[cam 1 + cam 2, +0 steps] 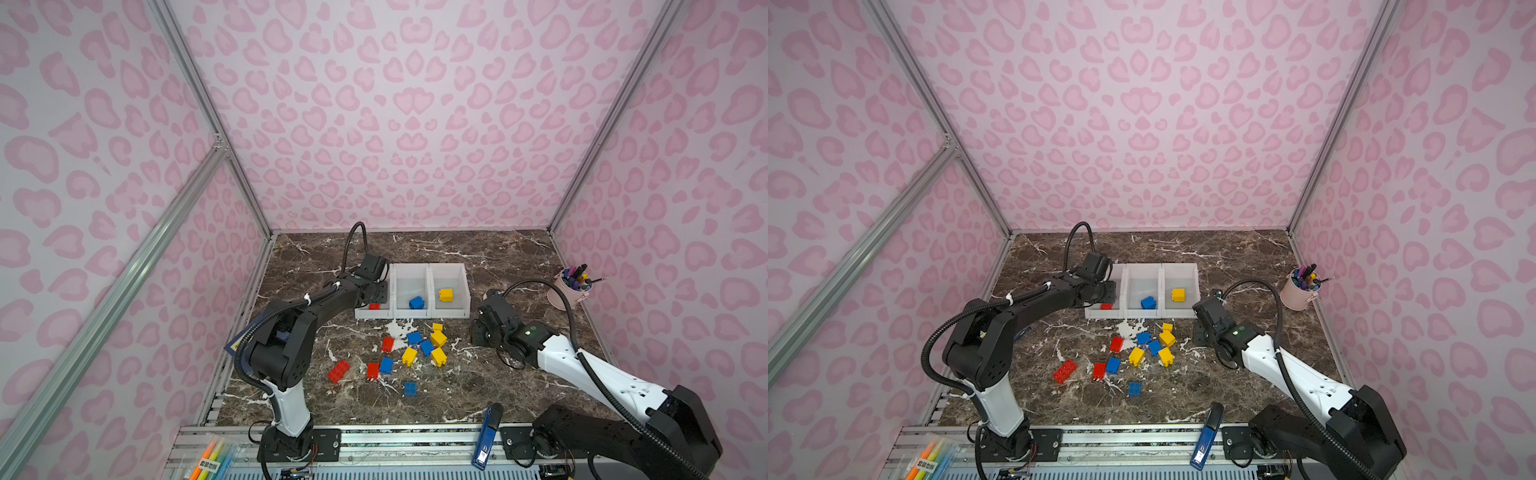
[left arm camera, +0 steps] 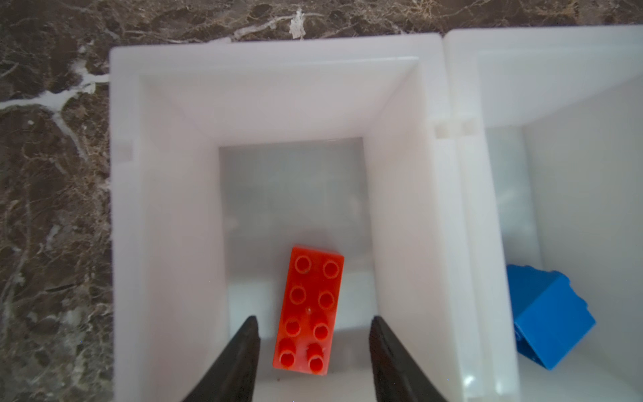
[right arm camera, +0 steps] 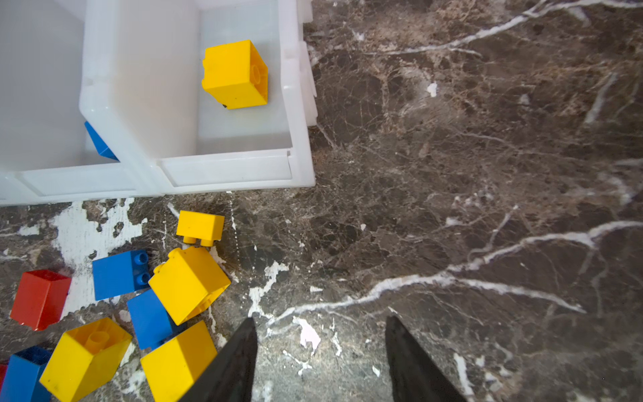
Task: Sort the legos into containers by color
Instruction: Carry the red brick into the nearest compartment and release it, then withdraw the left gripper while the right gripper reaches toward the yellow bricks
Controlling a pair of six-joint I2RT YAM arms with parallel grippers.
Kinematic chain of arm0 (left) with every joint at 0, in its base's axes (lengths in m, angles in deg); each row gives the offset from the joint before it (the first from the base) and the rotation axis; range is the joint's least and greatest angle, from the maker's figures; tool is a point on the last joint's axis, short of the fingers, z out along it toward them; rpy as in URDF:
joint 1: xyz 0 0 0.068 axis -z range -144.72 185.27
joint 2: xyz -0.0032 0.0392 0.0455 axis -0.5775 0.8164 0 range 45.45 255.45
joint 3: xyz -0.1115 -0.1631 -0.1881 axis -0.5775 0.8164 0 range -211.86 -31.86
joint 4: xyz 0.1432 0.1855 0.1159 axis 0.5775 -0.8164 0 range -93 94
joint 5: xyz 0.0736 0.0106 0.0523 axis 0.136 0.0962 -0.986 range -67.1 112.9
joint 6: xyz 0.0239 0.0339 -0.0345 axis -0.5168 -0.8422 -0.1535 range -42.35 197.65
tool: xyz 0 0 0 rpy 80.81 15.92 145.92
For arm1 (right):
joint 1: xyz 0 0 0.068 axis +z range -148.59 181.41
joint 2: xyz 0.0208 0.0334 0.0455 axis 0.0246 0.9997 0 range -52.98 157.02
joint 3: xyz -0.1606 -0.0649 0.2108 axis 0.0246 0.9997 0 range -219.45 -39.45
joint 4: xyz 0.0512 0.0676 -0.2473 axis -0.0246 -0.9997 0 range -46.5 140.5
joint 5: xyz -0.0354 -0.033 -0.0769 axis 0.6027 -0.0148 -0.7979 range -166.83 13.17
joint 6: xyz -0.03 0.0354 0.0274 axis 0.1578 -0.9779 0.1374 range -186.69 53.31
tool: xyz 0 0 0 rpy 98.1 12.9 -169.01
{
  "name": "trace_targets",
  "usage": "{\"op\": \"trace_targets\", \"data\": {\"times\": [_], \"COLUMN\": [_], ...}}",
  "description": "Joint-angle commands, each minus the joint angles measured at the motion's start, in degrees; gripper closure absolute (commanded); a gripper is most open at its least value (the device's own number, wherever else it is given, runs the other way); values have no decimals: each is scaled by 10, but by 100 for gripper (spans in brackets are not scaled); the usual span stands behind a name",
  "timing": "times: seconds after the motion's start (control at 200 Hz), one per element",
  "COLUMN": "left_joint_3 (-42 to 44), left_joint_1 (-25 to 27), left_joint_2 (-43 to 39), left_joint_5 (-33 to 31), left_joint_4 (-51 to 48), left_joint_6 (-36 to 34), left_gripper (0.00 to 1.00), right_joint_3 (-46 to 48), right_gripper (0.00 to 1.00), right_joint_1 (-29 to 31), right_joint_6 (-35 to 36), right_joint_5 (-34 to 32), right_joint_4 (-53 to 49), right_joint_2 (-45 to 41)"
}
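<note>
Dark brown marble tabletop [image 1: 478, 386] with white veins, and pink heart-print walls [image 1: 415, 124] all round. My left gripper [image 2: 313, 318] hangs over the left container [image 2: 264, 59] of the row, jaws parted partway. A red oblong lego [image 2: 309, 296] lies studs-up on that bin's floor between the fingertips with a gap on each side, so I'm gripping nothing. The middle container [image 1: 411, 272] holds one blue lego [image 1: 416, 302]. The right container [image 1: 451, 270] holds one yellow lego [image 1: 446, 294].

My right gripper [image 3: 320, 319] hovers over bare marble near the right container's front corner, jaws apart and empty. In front of the bins the loose legos [image 1: 409, 356] lie scattered, red, blue and yellow mixed. A long red lego [image 1: 338, 370] sits apart to the left and a flat blue lego [image 1: 410, 389] lies nearest me. A pink pen cup [image 1: 567, 293] stands at the far right, and a blue stapler [image 1: 487, 436] rests at the front edge.
</note>
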Motion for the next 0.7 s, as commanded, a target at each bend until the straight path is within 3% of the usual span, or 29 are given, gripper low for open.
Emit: {"op": "trace_targets", "data": {"times": [0.0, 0.475, 0.695], "left_joint_3": [22, 173, 223], "left_joint_1": [0, 1, 1], "left_joint_2": [-30, -228, -281], "left_joint_5": [-2, -23, -32], "left_joint_4": [14, 7, 0], "left_joint_6": [13, 72, 99], "left_gripper": [46, 45, 44], "right_joint_3": [-6, -34, -41], "right_gripper": [40, 39, 39], "right_joint_1": [13, 138, 158], "right_joint_6": [23, 9, 5], "right_joint_5": [6, 38, 53], "right_joint_4": [-1, 54, 77], "right_joint_2": [6, 120, 153]}}
